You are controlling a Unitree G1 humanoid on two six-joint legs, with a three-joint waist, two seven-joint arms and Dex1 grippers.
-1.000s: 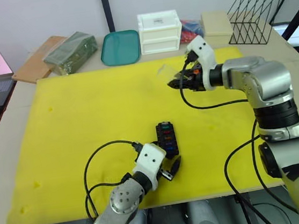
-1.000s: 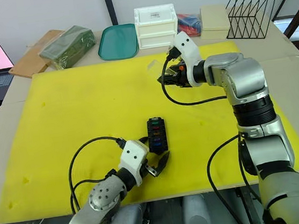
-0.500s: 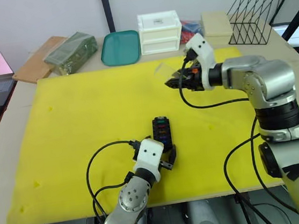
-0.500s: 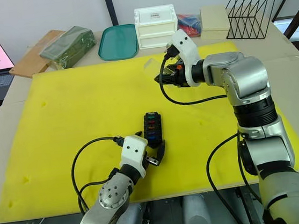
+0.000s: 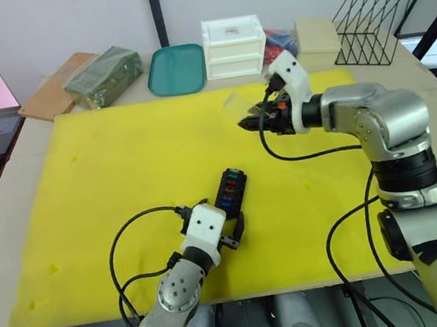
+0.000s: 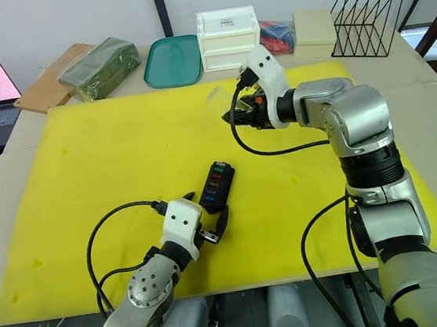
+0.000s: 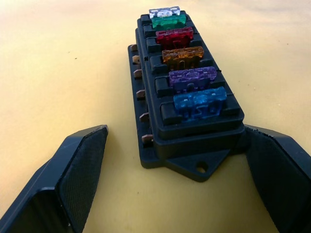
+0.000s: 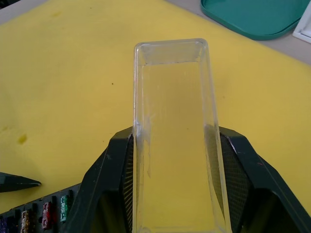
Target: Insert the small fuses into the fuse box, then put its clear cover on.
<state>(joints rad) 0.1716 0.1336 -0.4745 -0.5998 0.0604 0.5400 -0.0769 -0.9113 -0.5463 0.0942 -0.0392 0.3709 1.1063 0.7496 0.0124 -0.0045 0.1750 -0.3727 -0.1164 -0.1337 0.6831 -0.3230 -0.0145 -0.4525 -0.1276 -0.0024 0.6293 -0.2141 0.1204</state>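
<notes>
- All six small fuses (image 7: 184, 63) are sitting in the fuse box (image 5: 230, 192) on the yellow mat (image 5: 124, 166).
- The left gripper (image 7: 180, 179) is spread around the box's near end.
- The right gripper (image 8: 172, 160) is pinching the clear cover (image 8: 172, 126) up high, far from the box.
- The cover is not on yet.

Left arm: reaches forward from the near edge, forearm low over the near middle, wrist angled toward the far right.
Left gripper (image 7: 175, 160): jaws spread wide, one finger on each side of the near end of the fuse box (image 7: 187, 97), gripping nothing.
Right arm: raised on the right, elbow bent, forearm extending left across the far middle.
Right gripper (image 8: 172, 160): pointing left, fingers (image 8: 114, 165) clamped on the two long sides of the clear cover (image 8: 172, 121), held off the surface.
</notes>
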